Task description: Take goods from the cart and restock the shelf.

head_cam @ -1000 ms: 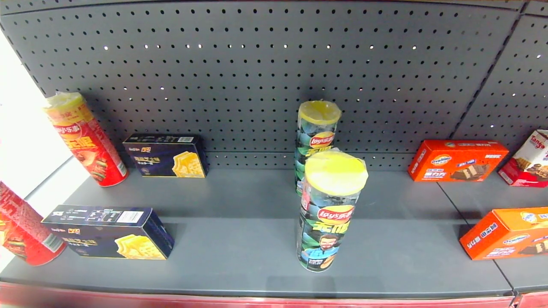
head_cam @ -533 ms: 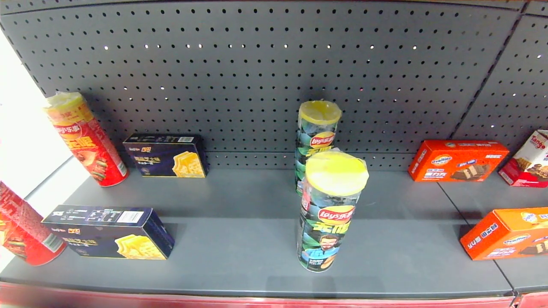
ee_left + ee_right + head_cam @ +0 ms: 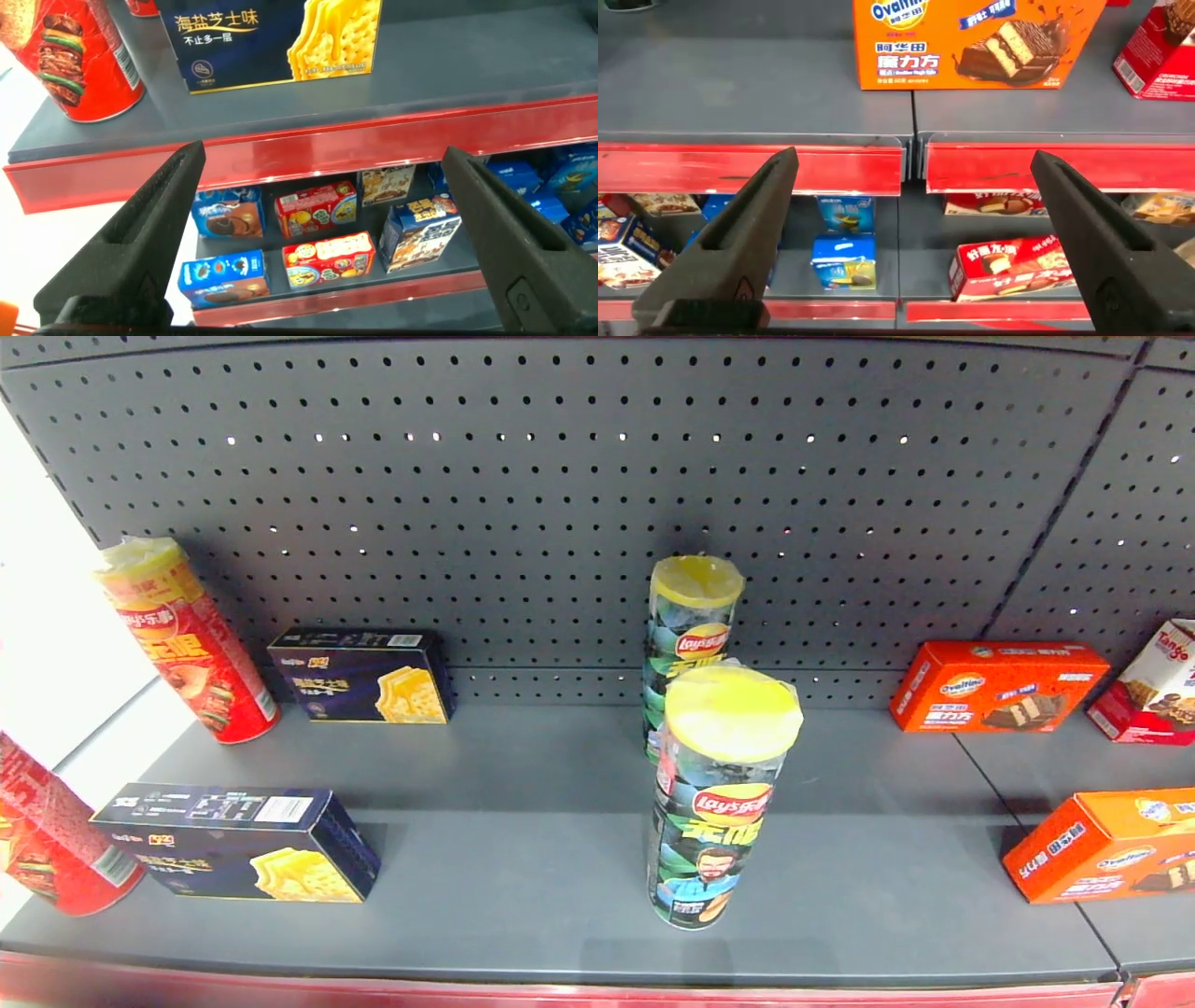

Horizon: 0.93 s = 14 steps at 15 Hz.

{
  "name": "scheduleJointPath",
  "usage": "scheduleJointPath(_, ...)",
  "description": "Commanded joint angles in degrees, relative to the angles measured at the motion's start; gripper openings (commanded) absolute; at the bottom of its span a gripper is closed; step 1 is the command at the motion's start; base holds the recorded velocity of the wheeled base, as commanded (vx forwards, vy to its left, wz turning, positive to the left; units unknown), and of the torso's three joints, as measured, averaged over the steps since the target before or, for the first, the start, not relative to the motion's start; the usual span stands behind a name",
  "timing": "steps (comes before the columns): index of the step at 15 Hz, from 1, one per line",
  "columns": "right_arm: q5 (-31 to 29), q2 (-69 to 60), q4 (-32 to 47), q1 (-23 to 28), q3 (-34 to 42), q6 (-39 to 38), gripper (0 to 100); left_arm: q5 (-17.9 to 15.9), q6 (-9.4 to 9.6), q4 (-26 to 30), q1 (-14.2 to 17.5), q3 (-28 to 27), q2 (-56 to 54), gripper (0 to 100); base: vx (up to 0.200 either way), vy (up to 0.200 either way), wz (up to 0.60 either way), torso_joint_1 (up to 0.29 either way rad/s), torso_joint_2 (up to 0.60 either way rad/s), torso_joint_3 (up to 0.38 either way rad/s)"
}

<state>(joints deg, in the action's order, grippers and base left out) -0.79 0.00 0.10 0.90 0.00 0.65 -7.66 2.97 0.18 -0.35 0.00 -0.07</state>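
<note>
While both hands are empty, the job, I think, is to fetch something from the cart and find it a good spot.

The left hand (image 3: 322,159) is spread wide with nothing in it. It faces the red front edge (image 3: 93,173) of the shelf (image 3: 523,859). Just ahead of this hand stand a red can (image 3: 79,56) and a dark blue cracker box (image 3: 271,42). Farther back from it are a second red can (image 3: 187,635) and a second blue box (image 3: 364,674).

Off to this hand's right there is a bare bit of shelf. Past it, two tall green cans stand upright, the front can (image 3: 714,803) close ahead of the back can (image 3: 691,635). Then comes more bare shelf.

The right hand (image 3: 913,159) is spread wide too and holds nothing. An orange box (image 3: 980,42) lies just ahead of it, with another orange box (image 3: 994,683) behind that. A red box (image 3: 1158,47) sits to this hand's right.

To do it well, I would pick goods that match what is there. Put like next to like, in a bare spot. Hold a can round its middle and keep it straight up. Lift it well over the red edge. Go slow near the green cans, because tall cans tip over easily. Let go only when the bottom sits flat.
</note>
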Motion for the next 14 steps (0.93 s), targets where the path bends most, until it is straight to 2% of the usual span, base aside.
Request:
scheduleJointPath(1,0.0,0.0,-0.01,-0.02,0.0,0.06,100,0.01,0.01,-0.01,0.0,0.0,0.07,100,0.0,0.0,0.0,0.0,0.0,0.0)
scheduleJointPath(6,0.97,0.0,0.08,-0.11,0.0,0.23,100,0.01,0.19,-0.01,0.0,0.0,0.07,100,0.0,0.0,0.0,0.0,0.0,0.0)
scheduleJointPath(8,0.88,0.0,-0.01,-0.02,0.0,0.23,100,-0.08,0.45,-0.01,0.0,0.0,0.07,100,-0.2,0.0,0.0,0.005,0.0,0.005)
scheduleJointPath(11,0.97,0.0,-0.01,-0.11,0.0,0.23,100,0.01,0.1,-0.01,0.0,0.0,0.07,100,0.0,0.0,0.0,0.0,0.0,0.0)
scheduleJointPath(14,0.97,0.0,-0.01,-0.11,0.0,0.14,100,-0.17,0.54,-0.09,0.0,0.0,0.07,100,0.0,0.0,0.0,0.0,0.0,0.0)
